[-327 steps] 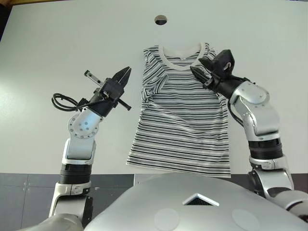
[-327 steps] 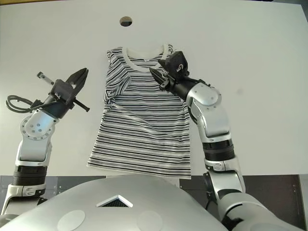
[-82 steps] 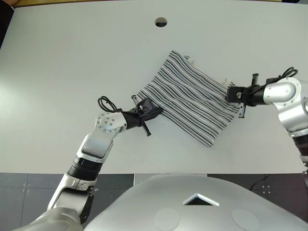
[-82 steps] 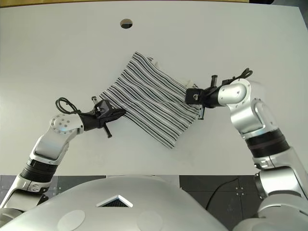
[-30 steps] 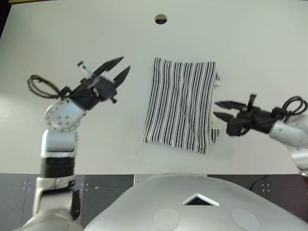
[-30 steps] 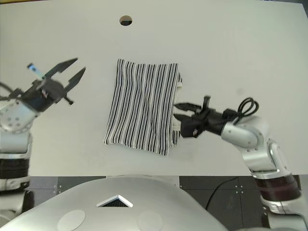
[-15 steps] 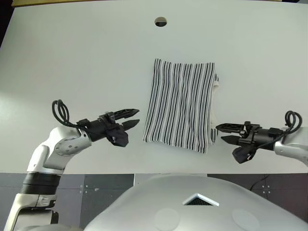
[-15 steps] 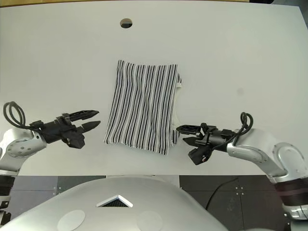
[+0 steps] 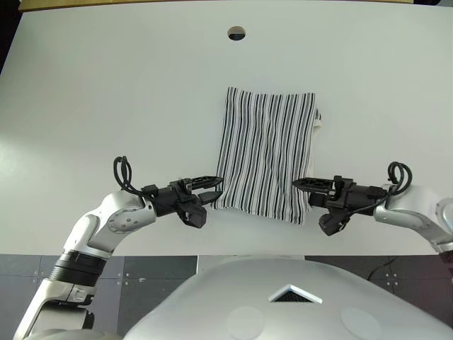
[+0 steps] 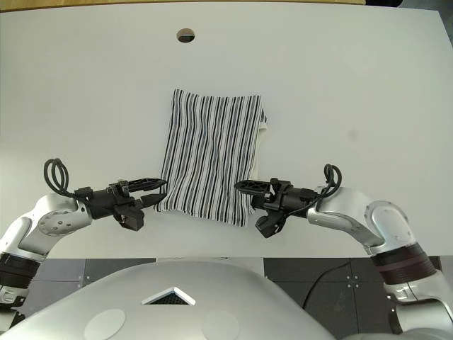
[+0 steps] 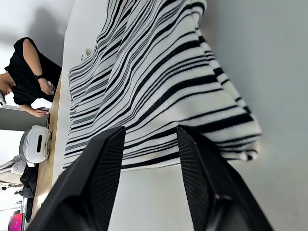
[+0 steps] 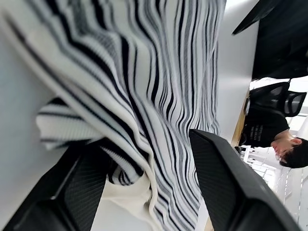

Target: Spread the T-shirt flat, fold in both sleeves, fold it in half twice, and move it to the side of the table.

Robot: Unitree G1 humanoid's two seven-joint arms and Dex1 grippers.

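T-shirt (image 9: 267,149), black-and-white striped, folded; left gripper (image 9: 216,186) part open at its 7 o'clock corner, right gripper (image 9: 304,190) part open at 5 o'clock.

A white counter (image 9: 106,106) has a round hole (image 9: 236,32) near its far edge; dark tiled floor (image 9: 28,273) lies below its near edge.

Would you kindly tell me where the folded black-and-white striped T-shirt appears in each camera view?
Left eye view: the folded black-and-white striped T-shirt, right of centre.
Right eye view: T-shirt, left of centre.
Left wrist view: T-shirt beyond the left fingers.
Right wrist view: T-shirt between the right fingers.
Shared landmark: white table.
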